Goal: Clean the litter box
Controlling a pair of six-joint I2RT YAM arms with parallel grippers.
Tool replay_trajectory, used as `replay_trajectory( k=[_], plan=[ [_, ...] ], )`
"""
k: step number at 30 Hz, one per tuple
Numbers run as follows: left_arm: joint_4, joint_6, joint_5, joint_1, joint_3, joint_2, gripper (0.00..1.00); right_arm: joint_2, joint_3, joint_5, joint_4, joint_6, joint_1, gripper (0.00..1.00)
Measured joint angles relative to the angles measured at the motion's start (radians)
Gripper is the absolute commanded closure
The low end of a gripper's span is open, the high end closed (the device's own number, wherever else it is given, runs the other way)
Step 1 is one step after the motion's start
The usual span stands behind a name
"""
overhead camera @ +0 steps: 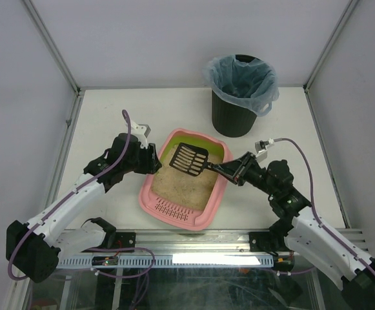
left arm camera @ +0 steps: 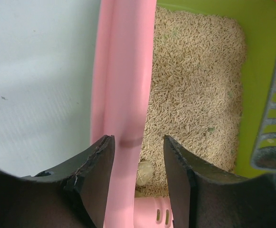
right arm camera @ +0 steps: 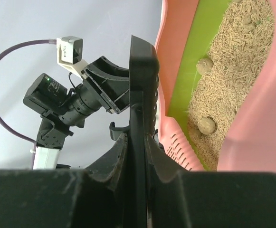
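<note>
The pink litter box (overhead camera: 150,194) with a lime-green inner wall and beige litter (overhead camera: 184,184) lies in the middle of the table, its slotted grille at the near end. My left gripper (overhead camera: 153,161) is open, its jaws straddling the box's left rim (left arm camera: 123,71); a pale clump (left arm camera: 145,172) lies in the litter between them. My right gripper (overhead camera: 235,171) is shut on the handle of the black slotted scoop (overhead camera: 188,159), whose head hangs over the far part of the box. The right wrist view shows the scoop edge-on (right arm camera: 142,71) and two round clumps (right arm camera: 204,65) (right arm camera: 206,125) in the litter.
A black cylindrical bin (overhead camera: 239,97) with a pale blue bag stands at the back right, beyond the box. The left arm's wrist and camera (right arm camera: 66,104) are close beside the scoop. White walls enclose the table on three sides.
</note>
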Motion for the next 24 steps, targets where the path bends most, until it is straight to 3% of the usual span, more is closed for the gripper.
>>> replay_trajectory(
  k=[5,13,24],
  plan=[
    [-0.019,0.000,0.000,0.000,-0.012,-0.001,0.54,0.058,0.047,0.042,-0.079,-0.039,0.059,1.00],
    [-0.018,0.000,-0.001,0.000,-0.013,0.012,0.63,0.336,0.372,0.288,-0.439,-0.171,0.314,1.00],
    [-0.010,0.026,-0.002,0.000,-0.016,0.041,0.66,0.751,0.844,0.513,-0.819,-0.301,0.358,1.00]
  ],
)
